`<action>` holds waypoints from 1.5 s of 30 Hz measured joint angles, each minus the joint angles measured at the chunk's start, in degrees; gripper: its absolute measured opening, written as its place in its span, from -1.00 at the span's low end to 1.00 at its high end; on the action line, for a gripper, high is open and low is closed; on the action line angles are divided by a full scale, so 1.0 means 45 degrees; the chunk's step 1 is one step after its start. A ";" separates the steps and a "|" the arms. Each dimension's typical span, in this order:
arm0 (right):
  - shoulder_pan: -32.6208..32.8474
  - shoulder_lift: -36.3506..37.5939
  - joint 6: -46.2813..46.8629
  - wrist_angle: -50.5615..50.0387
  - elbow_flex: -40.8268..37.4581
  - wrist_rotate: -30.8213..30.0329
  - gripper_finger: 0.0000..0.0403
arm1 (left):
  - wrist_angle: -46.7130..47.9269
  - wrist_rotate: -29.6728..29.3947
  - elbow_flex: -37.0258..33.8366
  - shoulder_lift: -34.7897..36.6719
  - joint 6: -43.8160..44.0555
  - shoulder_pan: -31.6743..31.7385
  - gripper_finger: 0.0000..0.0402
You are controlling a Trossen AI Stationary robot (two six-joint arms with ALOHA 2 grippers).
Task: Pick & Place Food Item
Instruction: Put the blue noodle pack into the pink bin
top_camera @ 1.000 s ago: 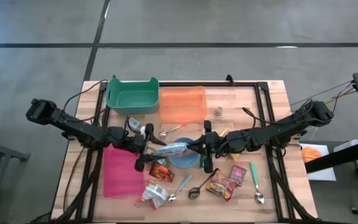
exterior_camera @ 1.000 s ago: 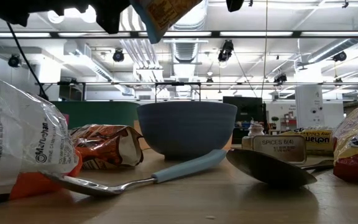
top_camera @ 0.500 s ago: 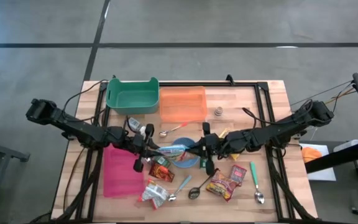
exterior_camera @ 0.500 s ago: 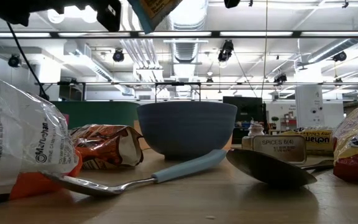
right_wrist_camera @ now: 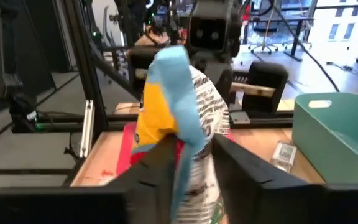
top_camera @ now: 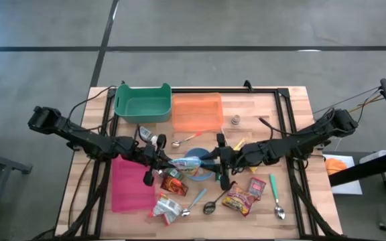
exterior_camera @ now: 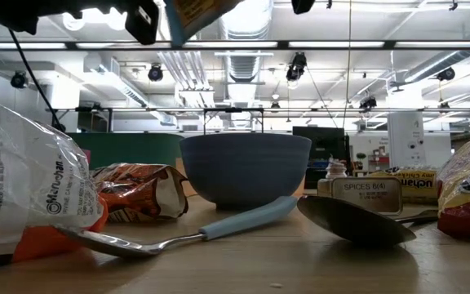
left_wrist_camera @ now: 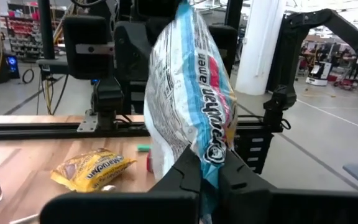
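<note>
A blue, white and yellow noodle packet (top_camera: 187, 161) hangs above the blue bowl (top_camera: 201, 174), stretched between my two grippers. My left gripper (top_camera: 165, 163) comes level from the table's left and is shut on the packet's left end (left_wrist_camera: 191, 106). My right gripper (top_camera: 210, 163) comes level from the right. Its fingers stand apart on either side of the packet's right end (right_wrist_camera: 179, 106). In the low view only the packet's lower edge (exterior_camera: 190, 15) shows at the top, over the bowl (exterior_camera: 245, 167). My left gripper pinches the packet's end seam (left_wrist_camera: 205, 155) between its two fingers, level from the table's left. The packet stands on edge beyond the fingertips, lifted clear of the bowl. My right gripper has the packet's other end (right_wrist_camera: 180, 158) between its parted fingers; whether they touch it I cannot tell.
A green bin (top_camera: 142, 102) and an orange container (top_camera: 197, 112) stand at the far side, with a spice jar (top_camera: 235, 120) beside them. A pink mat (top_camera: 131, 184) lies near left. Snack packets (top_camera: 238, 198) (top_camera: 167, 206) and spoons (top_camera: 277, 194) lie along the near side.
My left gripper has shut on the packet's left end without moving from its place. In the low view the packet's lower edge has shifted up and to the left. The packet stays above the bowl.
</note>
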State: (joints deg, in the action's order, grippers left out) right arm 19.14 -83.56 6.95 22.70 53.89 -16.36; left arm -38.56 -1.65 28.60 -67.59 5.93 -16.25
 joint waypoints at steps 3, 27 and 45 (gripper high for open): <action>0.0005 -0.0459 -0.0310 0.0454 0.0192 0.0000 -0.16 | 0.0093 -0.0004 0.0000 0.0010 0.0642 0.0000 -1.00; 0.0097 -0.0174 0.0988 -0.2977 0.1282 -0.2400 0.30 | 0.5743 -0.1809 0.0000 0.4250 0.6011 -0.0202 -1.00; 0.0102 -0.0012 0.1120 -0.3716 0.1267 -0.2725 0.30 | 1.6539 -0.2783 0.2319 0.6898 1.0614 -0.0214 -1.00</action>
State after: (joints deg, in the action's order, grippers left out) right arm 19.59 -83.61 11.99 5.98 59.59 -28.62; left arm 35.86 -14.18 39.04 -36.55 53.70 -17.21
